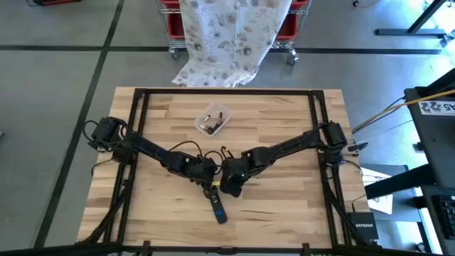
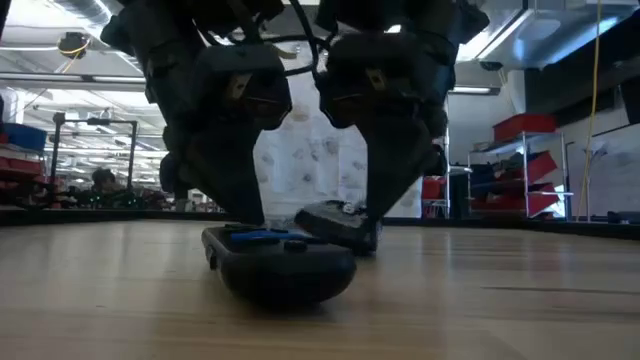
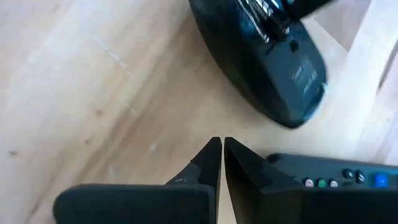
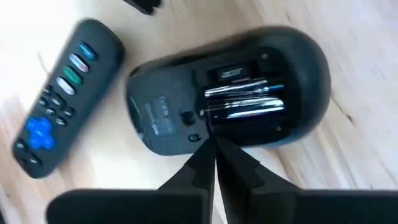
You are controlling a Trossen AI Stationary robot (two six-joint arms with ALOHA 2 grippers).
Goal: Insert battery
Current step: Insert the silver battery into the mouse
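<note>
— Where are the arms?

— Both meet near the middle of the table (image 1: 284, 206). The left gripper (image 1: 208, 173) comes in from nine o'clock, the right gripper (image 1: 232, 181) from three. They sit just beside each other, almost touching.

— And the mouse?

— The mouse (image 4: 230, 106) lies belly-up on the wood, right under the right gripper. Its bay is uncovered, and two batteries (image 4: 245, 102) lie side by side in it, silver ends showing. The right gripper's fingertips (image 4: 214, 155) are pinched together with nothing between them, at the edge of the bay.

— The left one?

— Clenched too, fingertips (image 3: 219, 158) together, grasping nothing. It hangs over bare wood, with the mouse (image 3: 264, 59) just ahead of it.

— Anything else close by?

— A remote (image 1: 215, 203) at six o'clock from the grippers, pointing toward the near edge. In the right wrist view the remote (image 4: 59, 102) lies just beside the mouse, buttons up. A clear tub (image 1: 212, 119) of small parts stands at twelve o'clock, well apart from the grippers.

— Room to move?

— Plenty. Bare wood runs out toward nine and three, and toward six past the remote. A dark frame (image 1: 227, 91) runs along the table's edges, far from both grippers.
</note>
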